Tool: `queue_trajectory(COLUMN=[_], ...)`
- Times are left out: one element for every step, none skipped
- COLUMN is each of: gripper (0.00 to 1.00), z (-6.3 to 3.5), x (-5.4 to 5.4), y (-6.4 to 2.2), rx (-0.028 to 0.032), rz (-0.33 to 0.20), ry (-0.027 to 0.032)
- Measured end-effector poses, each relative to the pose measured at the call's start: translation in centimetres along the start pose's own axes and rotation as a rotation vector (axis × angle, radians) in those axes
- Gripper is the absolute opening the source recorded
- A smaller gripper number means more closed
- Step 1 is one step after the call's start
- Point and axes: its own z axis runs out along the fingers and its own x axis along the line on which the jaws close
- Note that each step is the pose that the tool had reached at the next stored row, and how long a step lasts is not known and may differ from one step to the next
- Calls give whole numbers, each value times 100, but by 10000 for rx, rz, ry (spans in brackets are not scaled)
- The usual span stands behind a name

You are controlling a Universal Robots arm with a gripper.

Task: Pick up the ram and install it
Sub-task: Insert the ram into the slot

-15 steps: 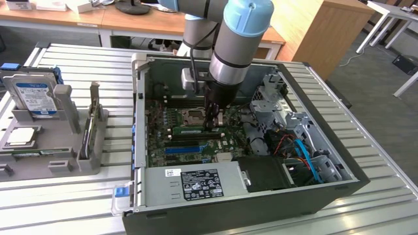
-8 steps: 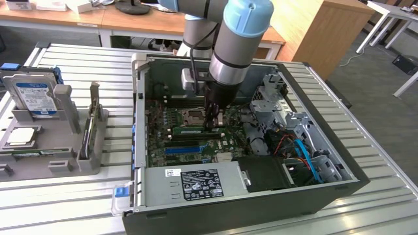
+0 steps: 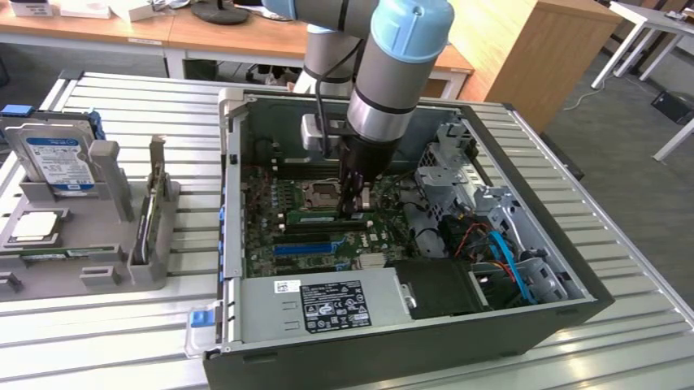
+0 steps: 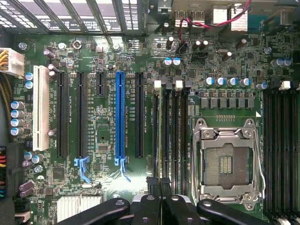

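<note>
My fingers [image 3: 350, 201] are down inside the open computer case [image 3: 564, 313], pressed almost together over the black memory slots [image 4: 169, 131] just beside the empty CPU socket [image 4: 227, 164]. The ram [image 3: 321, 218] stands on edge along those slots, a green stick with a white label. My fingers come down at its end toward the exterior view's right, but I cannot tell whether they touch or nip its top edge. In the wrist view, my fingertips [image 4: 151, 185] sit close side by side at one end of the slots, with the green motherboard [image 4: 101, 75] spread beyond them and a blue expansion slot [image 4: 120, 117] a few slots away. A power supply [image 3: 325, 302] with a black label lies in the case, well apart from the ram. Outside the case, on the slatted counter [image 3: 97, 349], a grey fixture [image 3: 119, 272] holds a hard drive [image 3: 57, 158] with a blue label.
</note>
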Motion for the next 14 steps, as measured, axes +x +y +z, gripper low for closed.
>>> queue_trajectory(gripper=[12, 12, 12, 12, 12, 12, 12, 12, 12, 12, 12, 12, 12, 12], z=[0, 0, 0, 0, 9, 13, 12, 12, 13, 18, 20, 20, 20, 20], x=[1, 1, 1, 2, 2, 3, 3, 3, 2, 2, 2, 2, 2, 2], y=[0, -1, -1, -1, -1, -1, -1, -1, -1, -2, -1, -1, -1, -1], rx=[0, 0, -1, -1, 0, -2, -2, -2, -2, 0, 0, -1, -1, -1], rz=[0, -1, -2, -2, -2, -2, -2, -2, -2, -2, -2, -2, -2, -2], ry=[0, 0, 1, 3, 2, 4, 4, 4, 4, 1, 2, 2, 2, 2])
